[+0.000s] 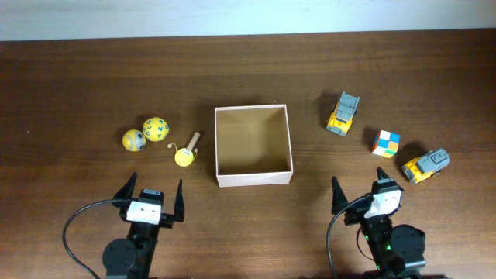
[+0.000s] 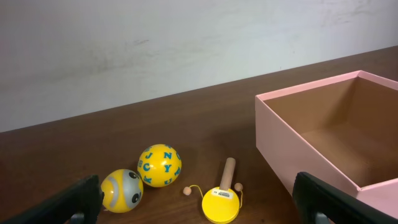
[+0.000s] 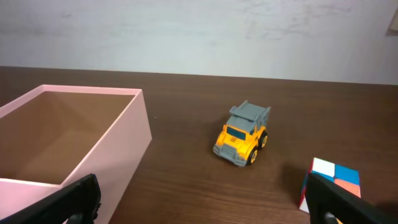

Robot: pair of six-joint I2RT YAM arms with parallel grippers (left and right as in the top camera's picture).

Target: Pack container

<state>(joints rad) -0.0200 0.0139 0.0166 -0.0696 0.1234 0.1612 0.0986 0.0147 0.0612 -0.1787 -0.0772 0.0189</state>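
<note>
Fingers of left gripper point(image 1: 155, 186) and right gripper point(image 1: 359, 186) spread, empty; straddle the yellow lettered ball point(image 1: 156, 128) squarely (it may roll) for the pink cardboard box point(image 1: 253, 179).

The container point(image 1: 254, 178) lies between two balls point(image 1: 156, 129) and two trucks point(image 1: 342, 113)

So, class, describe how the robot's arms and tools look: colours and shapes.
The left arm and right arm are black, each with a white block behind its tool. The left tool and right tool have pointed black fingers. A black cable loops beside each.
</note>
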